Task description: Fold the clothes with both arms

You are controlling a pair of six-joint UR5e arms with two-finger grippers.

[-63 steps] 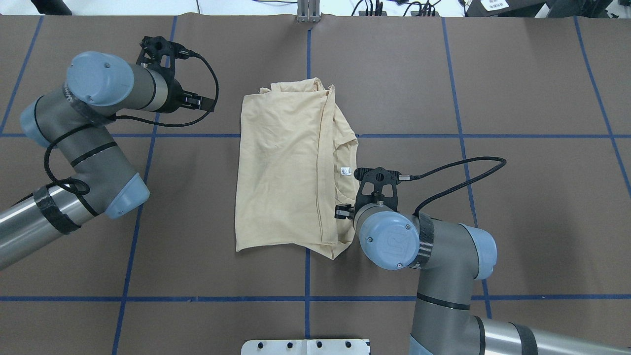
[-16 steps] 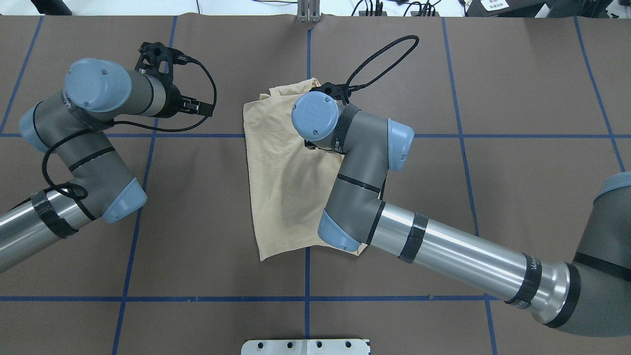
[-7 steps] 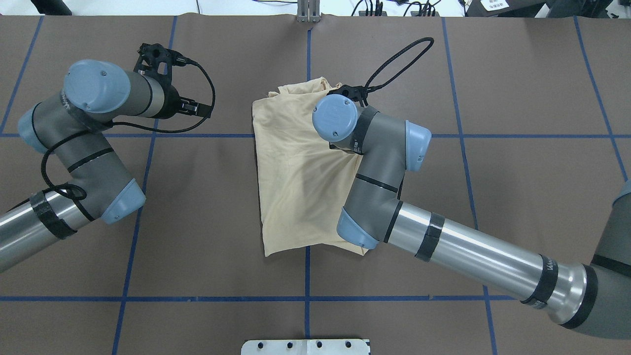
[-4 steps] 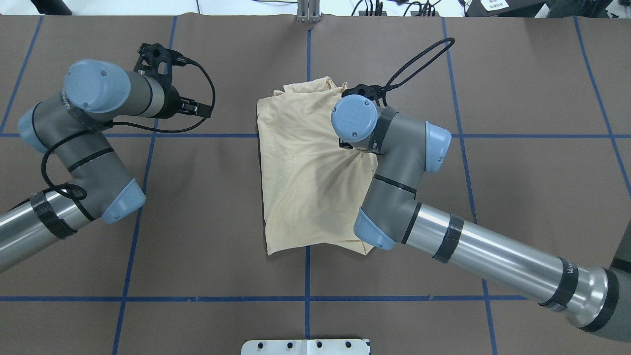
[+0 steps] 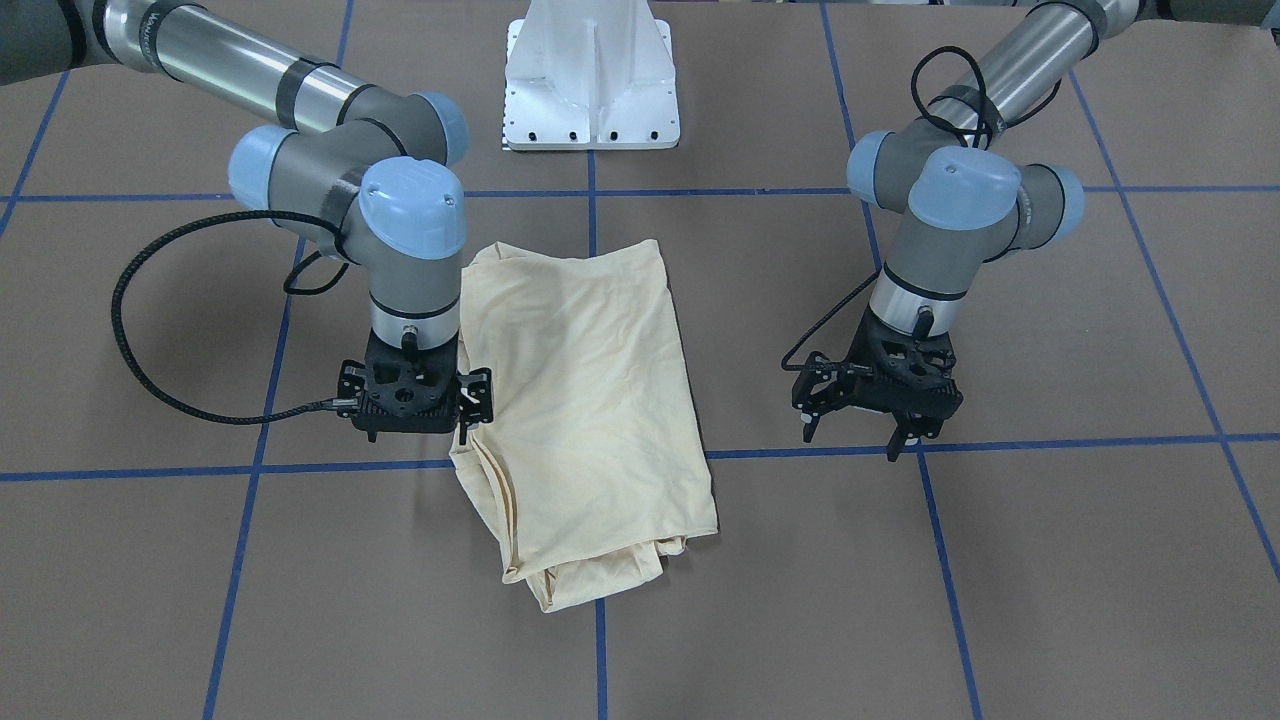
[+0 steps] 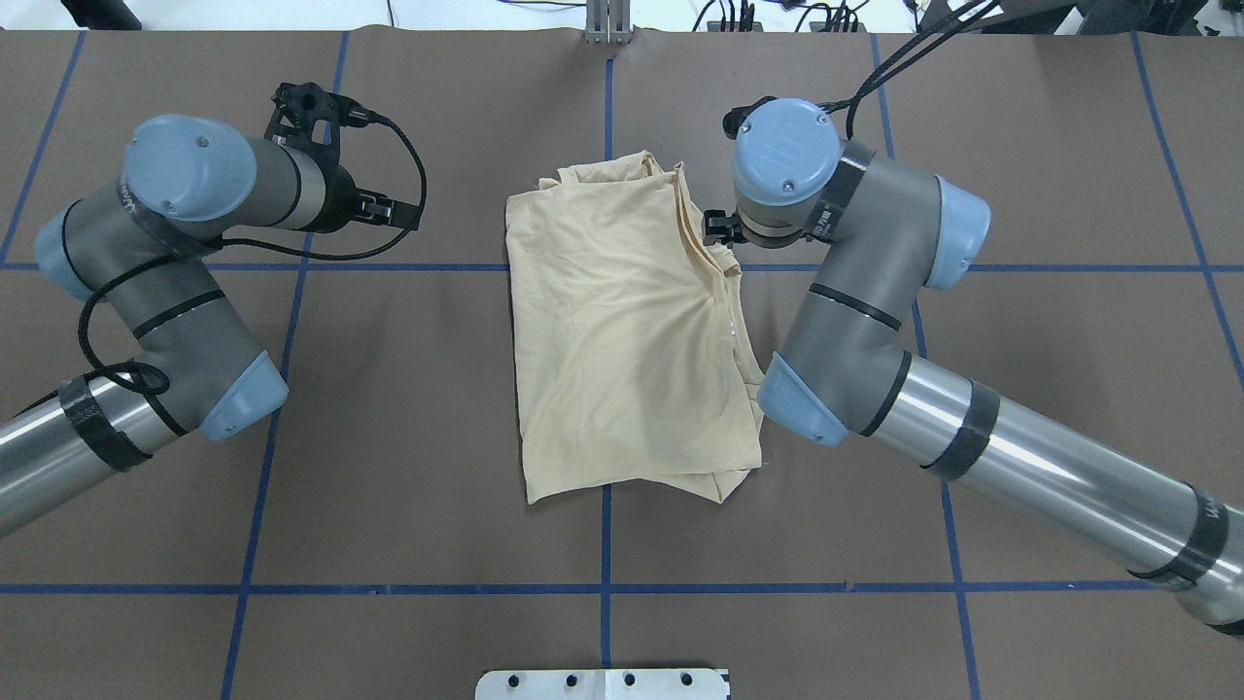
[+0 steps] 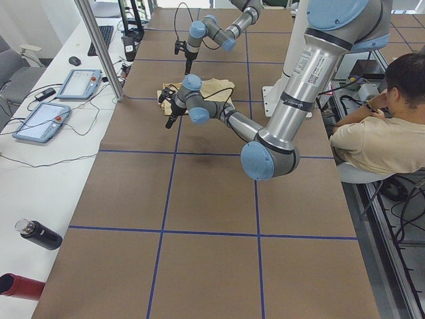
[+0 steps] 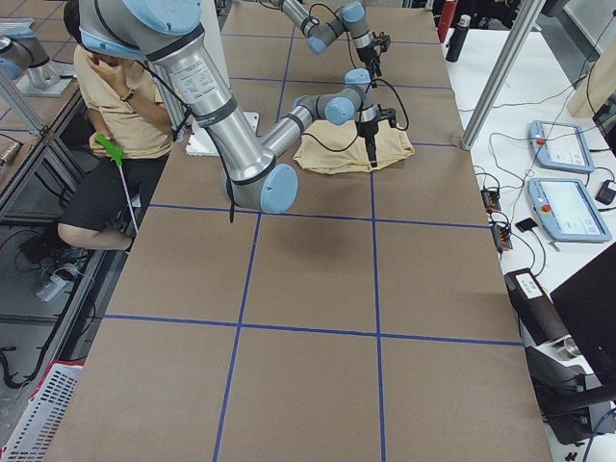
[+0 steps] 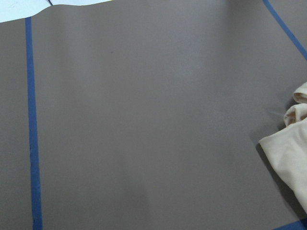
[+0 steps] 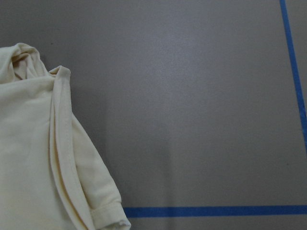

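The cream-yellow clothes lie folded lengthwise into a long rectangle at the table's middle, plain side up, with layered edges along the right side. My right gripper hangs open just off the shirt's far right edge and holds nothing. Its wrist view shows only the shirt's layered hem and bare table. My left gripper hovers open over bare table well to the shirt's left. A corner of the shirt shows in the left wrist view.
The brown table cover carries a grid of blue tape lines. The white pedestal base stands at the robot's side. A seated person and control tablets lie beyond the table's edges.
My right arm dragged the shirt's upper layer rightwards, let it go and drew back past the right edge. The shirt sits slightly further right. The left arm has hardly moved.
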